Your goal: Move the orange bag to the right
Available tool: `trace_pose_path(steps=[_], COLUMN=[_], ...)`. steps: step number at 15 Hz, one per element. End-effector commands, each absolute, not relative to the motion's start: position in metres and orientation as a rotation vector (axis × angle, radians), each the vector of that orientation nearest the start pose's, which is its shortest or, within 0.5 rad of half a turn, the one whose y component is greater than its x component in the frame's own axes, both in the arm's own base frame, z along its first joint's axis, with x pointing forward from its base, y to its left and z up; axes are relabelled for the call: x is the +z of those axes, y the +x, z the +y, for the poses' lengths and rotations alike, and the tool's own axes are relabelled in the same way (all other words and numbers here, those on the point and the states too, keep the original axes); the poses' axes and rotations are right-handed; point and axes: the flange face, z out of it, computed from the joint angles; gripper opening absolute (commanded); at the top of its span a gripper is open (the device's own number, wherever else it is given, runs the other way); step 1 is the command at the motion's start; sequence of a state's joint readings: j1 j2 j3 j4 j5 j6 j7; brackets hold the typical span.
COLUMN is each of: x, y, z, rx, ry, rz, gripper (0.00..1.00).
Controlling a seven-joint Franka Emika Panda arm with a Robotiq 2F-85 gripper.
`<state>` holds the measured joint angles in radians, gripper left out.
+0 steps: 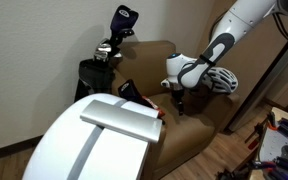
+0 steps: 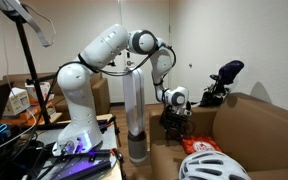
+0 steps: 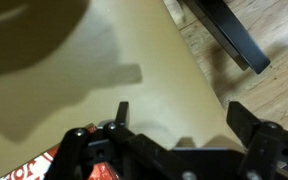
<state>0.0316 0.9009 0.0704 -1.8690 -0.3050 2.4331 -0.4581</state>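
In the wrist view, the orange bag (image 3: 36,168) shows only as a crinkly orange-red corner with pale markings at the lower left edge, lying on the tan seat cushion (image 3: 104,60). My gripper (image 3: 184,118) is open and empty just above the cushion, with the bag off to the side of its left finger, outside the jaws. In both exterior views the gripper (image 1: 175,98) (image 2: 176,112) hangs low over the brown armchair seat. I can make the bag out clearly in the second and partly in the first.
A white bicycle helmet (image 1: 220,80) (image 2: 210,166) rests on the armchair's arm. The orange bag lies on the seat. A black golf bag (image 1: 109,55) (image 2: 224,80) stands behind the chair. Wood floor (image 3: 209,45) lies past the cushion edge.
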Motion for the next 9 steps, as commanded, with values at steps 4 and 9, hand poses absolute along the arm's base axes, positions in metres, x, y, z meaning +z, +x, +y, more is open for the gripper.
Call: trace_pose_path(steps=[4,9], x=[0.004,-0.032], y=[0.568,0.613], z=[0.068,0.072], rx=[0.5,0.463], ry=[-2.812,-2.698], rz=[-1.407,-1.789], gripper=[1.0,1.0])
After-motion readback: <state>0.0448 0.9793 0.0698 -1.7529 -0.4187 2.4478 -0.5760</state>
